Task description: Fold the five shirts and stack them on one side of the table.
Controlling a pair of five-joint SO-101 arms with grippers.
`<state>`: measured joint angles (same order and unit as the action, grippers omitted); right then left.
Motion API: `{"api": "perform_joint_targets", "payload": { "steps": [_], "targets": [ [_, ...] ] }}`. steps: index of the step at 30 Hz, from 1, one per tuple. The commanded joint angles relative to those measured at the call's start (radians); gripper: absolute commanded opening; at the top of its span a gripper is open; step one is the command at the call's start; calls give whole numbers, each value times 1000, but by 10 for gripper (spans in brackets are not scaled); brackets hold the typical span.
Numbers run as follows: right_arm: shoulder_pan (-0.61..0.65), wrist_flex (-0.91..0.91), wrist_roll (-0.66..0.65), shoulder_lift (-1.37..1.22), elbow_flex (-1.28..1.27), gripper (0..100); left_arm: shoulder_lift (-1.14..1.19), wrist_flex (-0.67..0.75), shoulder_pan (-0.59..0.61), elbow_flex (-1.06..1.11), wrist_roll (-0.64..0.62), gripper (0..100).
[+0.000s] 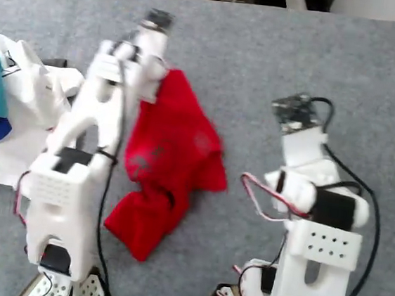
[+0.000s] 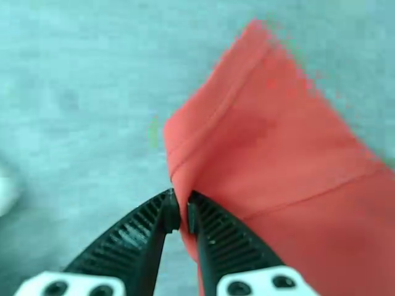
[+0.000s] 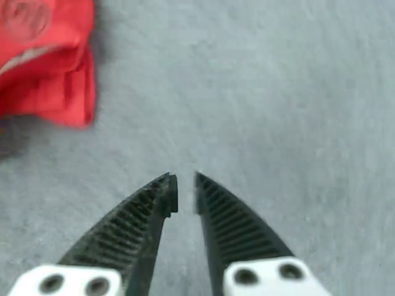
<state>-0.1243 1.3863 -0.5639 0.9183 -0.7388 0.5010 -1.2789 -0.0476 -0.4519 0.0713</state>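
- At the left edge of the table [image 1: 299, 53] I see a heap of shirts [image 1: 24, 112], white with teal and dark blue on it; how many there are I can't quite count
- My left gripper [image 2: 179, 211] is pinched tight on a folded edge of the red shirt [image 1: 172, 152], at its far corner
- The red shirt lies crumpled mid-table, between the two arms
- My right gripper [image 3: 185, 190] hangs over the grey surface right of the shirt, jaws barely parted, holding nothing

Nothing legible here, no word, number or sign. The red shirt [image 1: 172, 152] carries a faint darker print near its middle, too faint to make out. The white shirt [image 1: 25, 109], at nine o'clock from it, bears a small black mark at its upper edge, equally unreadable.
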Motion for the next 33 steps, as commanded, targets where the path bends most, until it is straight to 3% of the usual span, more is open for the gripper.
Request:
{"api": "perform_joint_targets", "payload": {
  "steps": [1, 6, 11, 17, 22, 33],
  "targets": [
    [127, -54, 35, 2, -1, 165, -107, -34, 142, -53, -9, 28],
    [275, -161, 242, -153, 13, 227, -147, -72, 308, -54, -9, 28],
    [453, -241, 353, -384, 125, 229, -161, -195, 380, -51, 0, 29],
    [562, -245, 459, -688, 400, 230, -170, -365, 478, -62, 2, 33],
    [623, -238, 574, -961, 653, 228, -170, -430, 573, -31, 2, 140],
    [821, -236, 601, -1326, 981, 226, -169, -457, 696, -24, 72, 137]
  ]
}}
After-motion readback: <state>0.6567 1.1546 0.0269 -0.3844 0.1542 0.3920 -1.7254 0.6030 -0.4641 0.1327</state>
